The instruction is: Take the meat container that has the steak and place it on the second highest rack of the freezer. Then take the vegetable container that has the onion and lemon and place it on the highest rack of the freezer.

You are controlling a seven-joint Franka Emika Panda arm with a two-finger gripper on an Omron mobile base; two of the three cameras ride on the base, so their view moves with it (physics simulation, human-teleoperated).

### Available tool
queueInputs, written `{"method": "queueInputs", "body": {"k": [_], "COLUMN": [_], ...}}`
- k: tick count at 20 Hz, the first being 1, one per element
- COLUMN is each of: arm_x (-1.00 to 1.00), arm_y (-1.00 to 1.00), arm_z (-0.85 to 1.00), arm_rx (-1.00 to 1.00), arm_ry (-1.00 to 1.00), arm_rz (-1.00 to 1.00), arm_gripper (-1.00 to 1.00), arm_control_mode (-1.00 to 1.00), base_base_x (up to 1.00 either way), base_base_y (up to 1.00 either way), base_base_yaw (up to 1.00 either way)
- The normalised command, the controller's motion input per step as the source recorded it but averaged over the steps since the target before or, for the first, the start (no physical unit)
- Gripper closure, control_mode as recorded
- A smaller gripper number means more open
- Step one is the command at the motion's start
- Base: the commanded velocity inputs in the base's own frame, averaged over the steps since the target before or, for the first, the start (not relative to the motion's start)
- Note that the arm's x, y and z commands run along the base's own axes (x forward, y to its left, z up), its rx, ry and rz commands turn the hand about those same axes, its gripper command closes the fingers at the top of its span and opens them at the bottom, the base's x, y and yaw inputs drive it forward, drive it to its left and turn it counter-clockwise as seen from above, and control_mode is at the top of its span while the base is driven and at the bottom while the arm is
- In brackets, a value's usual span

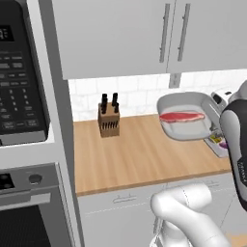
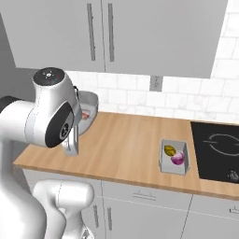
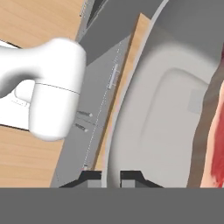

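The grey meat container (image 1: 185,126) hangs tilted above the wooden counter (image 1: 135,154), and the long red steak (image 1: 181,116) lies in it. In the hand view my gripper (image 3: 112,177) is shut on the container's rim (image 3: 127,109), one dark fingertip on each side of it, with the steak (image 3: 216,144) at the right edge. The meat container (image 2: 88,114) also peeks out behind my arm. The vegetable container (image 2: 173,157) rests on the counter with the yellow lemon (image 2: 170,150) and the purple onion (image 2: 178,159) inside. The freezer and its racks are out of view.
A knife block (image 1: 109,120) stands at the back of the counter near the wall. A microwave (image 1: 19,72) and an oven (image 1: 29,212) fill the left side. Upper cabinets (image 2: 107,32) hang overhead. A black cooktop (image 2: 218,149) borders the vegetable container on the right.
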Motion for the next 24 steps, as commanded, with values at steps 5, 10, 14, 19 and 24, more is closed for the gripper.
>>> {"method": "queueInputs", "body": {"k": [5, 10, 14, 19, 24], "arm_x": [0.0, 0.0, 0.0, 0.0, 0.0], "arm_y": [0.0, 0.0, 0.0, 0.0, 0.0], "arm_z": [0.0, 0.0, 0.0, 0.0, 0.0], "arm_rx": [0.0, 0.0, 0.0, 0.0, 0.0], "arm_ry": [0.0, 0.0, 0.0, 0.0, 0.0], "arm_rz": [0.0, 0.0, 0.0, 0.0, 0.0], "arm_gripper": [1.0, 1.0, 1.0, 1.0, 1.0], "arm_control_mode": [1.0, 1.0, 1.0, 1.0, 1.0], "base_base_x": [-0.59, 0.0, 0.0, 0.01, 0.01], "base_base_y": [-0.02, 0.0, 0.0, 0.0, 0.0], "base_base_yaw": [-0.4, -0.85, -0.93, -0.91, -0.91]}}
